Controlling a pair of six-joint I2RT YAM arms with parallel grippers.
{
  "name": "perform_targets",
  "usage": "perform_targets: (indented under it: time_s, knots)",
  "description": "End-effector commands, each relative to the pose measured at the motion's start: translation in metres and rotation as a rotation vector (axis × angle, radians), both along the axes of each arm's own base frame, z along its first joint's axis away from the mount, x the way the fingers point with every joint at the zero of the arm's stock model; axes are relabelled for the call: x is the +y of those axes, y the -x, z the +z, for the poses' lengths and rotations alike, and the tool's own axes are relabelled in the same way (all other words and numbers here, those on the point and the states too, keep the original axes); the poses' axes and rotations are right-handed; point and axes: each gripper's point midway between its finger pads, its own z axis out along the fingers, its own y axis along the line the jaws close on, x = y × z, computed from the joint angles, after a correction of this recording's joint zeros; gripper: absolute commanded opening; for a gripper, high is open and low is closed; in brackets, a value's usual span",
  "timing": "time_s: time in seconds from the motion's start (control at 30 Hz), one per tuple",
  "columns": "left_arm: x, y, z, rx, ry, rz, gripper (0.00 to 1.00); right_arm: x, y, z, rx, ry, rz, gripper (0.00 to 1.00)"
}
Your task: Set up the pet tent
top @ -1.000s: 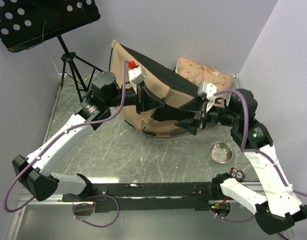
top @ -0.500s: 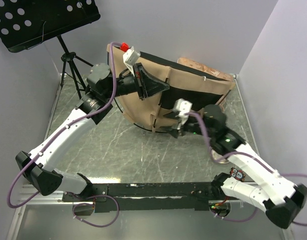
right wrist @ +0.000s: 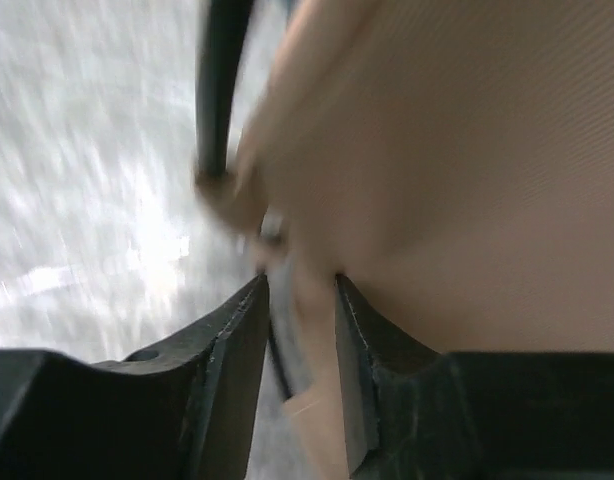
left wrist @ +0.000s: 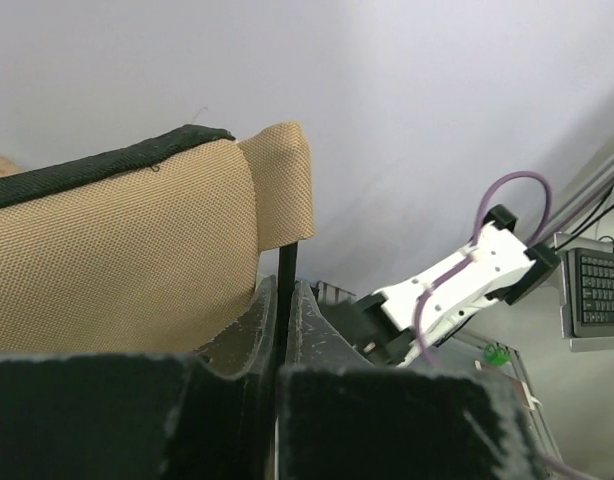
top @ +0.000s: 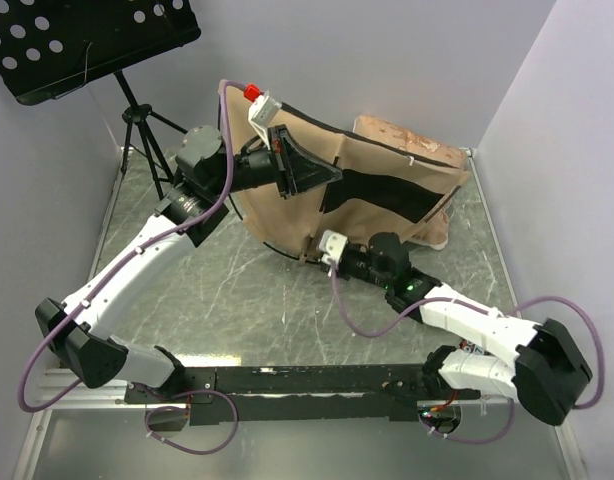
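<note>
Tent (right wrist: 467,150) blurred at right claw (right wrist: 299,288), cushion (top: 399,138) part-hidden

My left arm reaches to twelve o'clock, left gripper (top: 333,172) facing three, clamped on the pet tent (top: 387,162). My right arm lies low, right gripper (top: 314,256) facing nine, jaws slightly apart.

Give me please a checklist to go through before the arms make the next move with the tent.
1. Left gripper shut on the black pole: ok.
2. Lower edge of the pet tent between the fingers of the right gripper: not yet.
3. Right grip firm: not yet, the jaws are still apart.
4. Tent opened into shape: not ok, it looks flat and slanted.
5. Plush cushion free of the tent: cannot tell, the tent hides part of it.
</note>
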Motion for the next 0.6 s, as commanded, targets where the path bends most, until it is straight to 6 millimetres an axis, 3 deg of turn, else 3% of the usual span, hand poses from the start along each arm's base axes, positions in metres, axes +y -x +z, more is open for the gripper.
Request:
perform_targets:
  time_s: [0.0,0.1,0.23,0.4,0.5,0.57]
  knots:
    - [0.015,0.032,0.068,-0.149,0.15,-0.055,0.01,-0.018,-0.008,-0.048,-0.037,0.138,-0.04,0.38]
    - [0.015,0.033,0.064,-0.169,0.133,-0.058,0.01,-0.023,-0.003,-0.049,-0.015,0.157,-0.034,0.38]
    - [0.017,0.047,0.05,-0.257,0.09,-0.114,0.01,-0.024,0.028,-0.022,0.095,0.158,0.05,0.52]
    - [0.019,0.053,0.016,-0.344,-0.037,-0.06,0.01,-0.042,0.109,0.058,0.127,0.089,0.273,0.83]
    - [0.015,0.054,-0.014,-0.356,-0.091,-0.034,0.01,-0.056,0.144,0.118,0.139,0.0,0.316,0.86]
    - [0.012,0.055,-0.029,-0.355,-0.105,-0.012,0.01,-0.065,0.152,0.152,0.158,-0.086,0.263,0.85]
